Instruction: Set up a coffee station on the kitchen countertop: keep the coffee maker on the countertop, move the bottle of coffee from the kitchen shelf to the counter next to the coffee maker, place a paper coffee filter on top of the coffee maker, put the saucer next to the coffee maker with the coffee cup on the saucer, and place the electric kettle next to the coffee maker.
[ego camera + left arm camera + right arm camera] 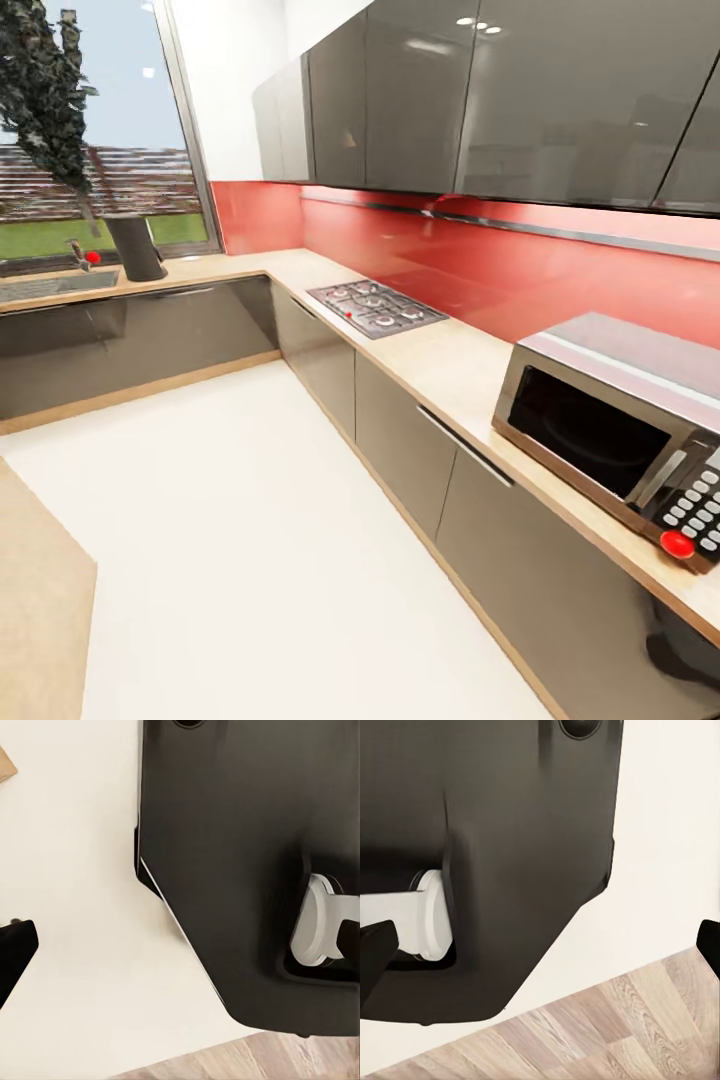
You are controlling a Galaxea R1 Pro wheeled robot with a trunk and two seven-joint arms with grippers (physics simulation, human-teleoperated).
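Note:
The kitchen countertop (450, 365) is light beige and runs in an L over glossy grey cabinet fronts, from under the window along the red back wall. The coffee maker, bottle of coffee, kitchen shelf, paper coffee filter, saucer and coffee cup are out of view. My left gripper (180, 945) hangs over the white floor and my own dark base, open, with a dark fingertip (15, 956) at each edge of the left wrist view. My right gripper (540, 945) is likewise open and holds nothing, its fingertips (375, 956) wide apart above the base and wood flooring.
On the counter are a gas hob (375, 307) and a steel microwave (620, 420) near me at the right. A dark electric kettle (135, 248) and a sink (55, 287) sit under the window. White floor (250, 520) lies between; another wood surface (40, 600) juts in at the left.

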